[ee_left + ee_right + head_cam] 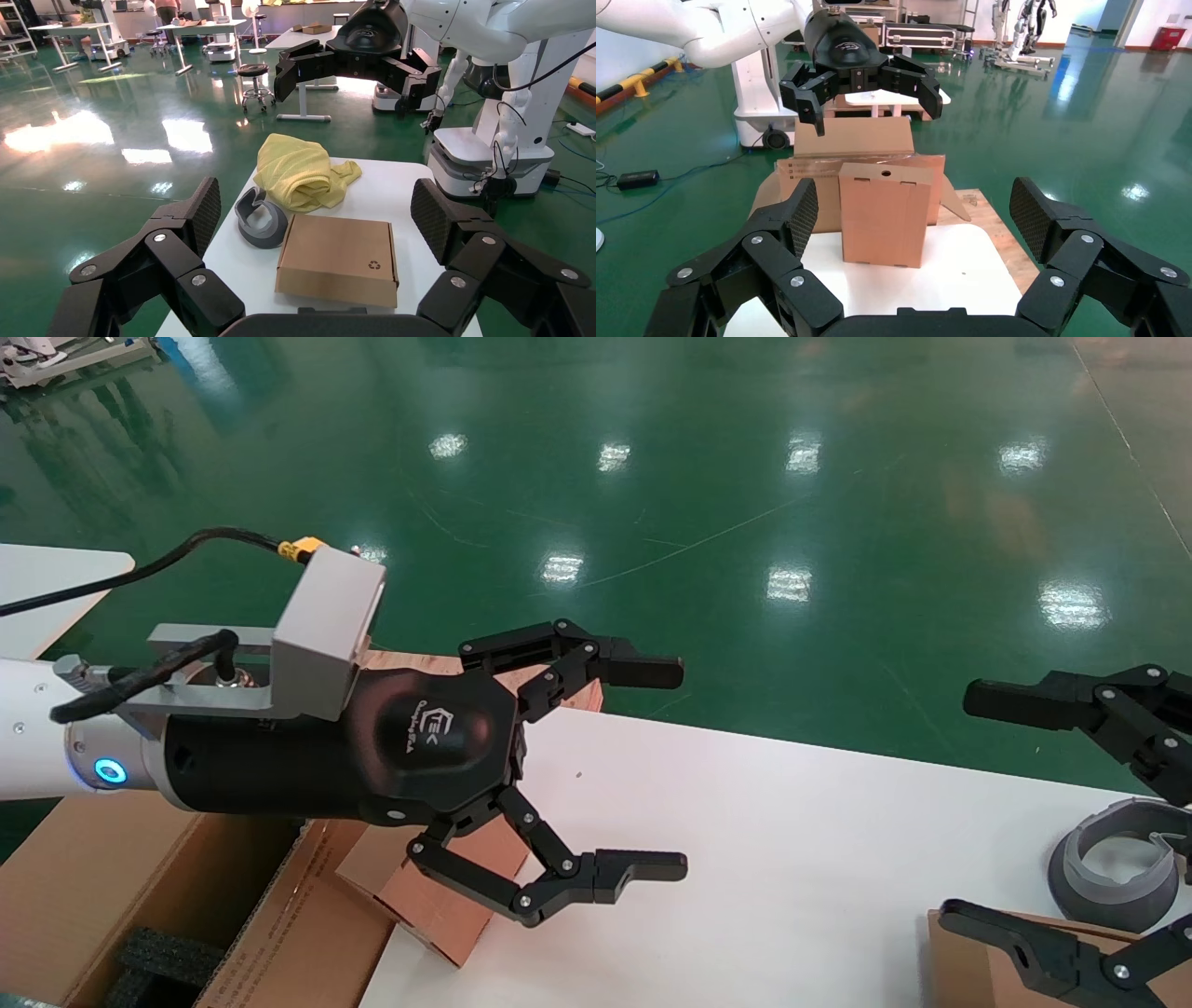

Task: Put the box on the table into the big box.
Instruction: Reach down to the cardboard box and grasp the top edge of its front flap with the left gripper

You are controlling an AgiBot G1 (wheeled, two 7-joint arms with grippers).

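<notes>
Wide bare tabletop [792,840] between both hands. Right end obstructed by tan box [339,258], grey ring [258,223] and yellow cloth [299,172]; small box [884,214] upright at the big box [84,887] edge.

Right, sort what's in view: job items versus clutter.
Job:
small reddish-brown box
white table
big foam-lined carton
left claw, open near the box

Clutter:
yellow cloth
grey ring-shaped part
paler flat cardboard box
right claw, open, idle
</notes>
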